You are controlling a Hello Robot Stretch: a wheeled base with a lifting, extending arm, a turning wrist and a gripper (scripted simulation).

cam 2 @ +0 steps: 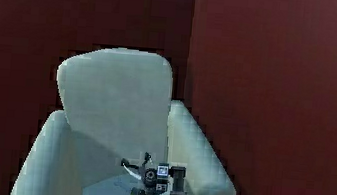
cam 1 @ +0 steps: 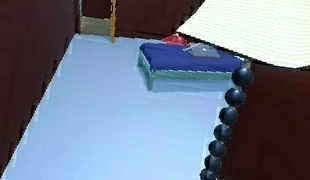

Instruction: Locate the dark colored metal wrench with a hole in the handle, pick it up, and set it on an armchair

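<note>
A pale armchair (cam 2: 116,101) with a tall rounded back and thick arms stands against dark red walls in the arm side view. My gripper (cam 2: 131,166) is low in that view, over the chair's seat, at the end of the dark arm (cam 2: 177,194). Two small white marked squares sit beside it. The seat lies right behind the fingers, so I cannot tell whether the gripper holds anything. I cannot make out a wrench.
In the forward view, a floor lamp with a cream shade (cam 1: 273,29) and a dark beaded stem (cam 1: 226,128) stands close at the right. A blue bed (cam 1: 182,64) with a grey laptop (cam 1: 204,51) and a red thing (cam 1: 175,39) lies ahead. Pale floor (cam 1: 109,112) leads to a doorway (cam 1: 99,9).
</note>
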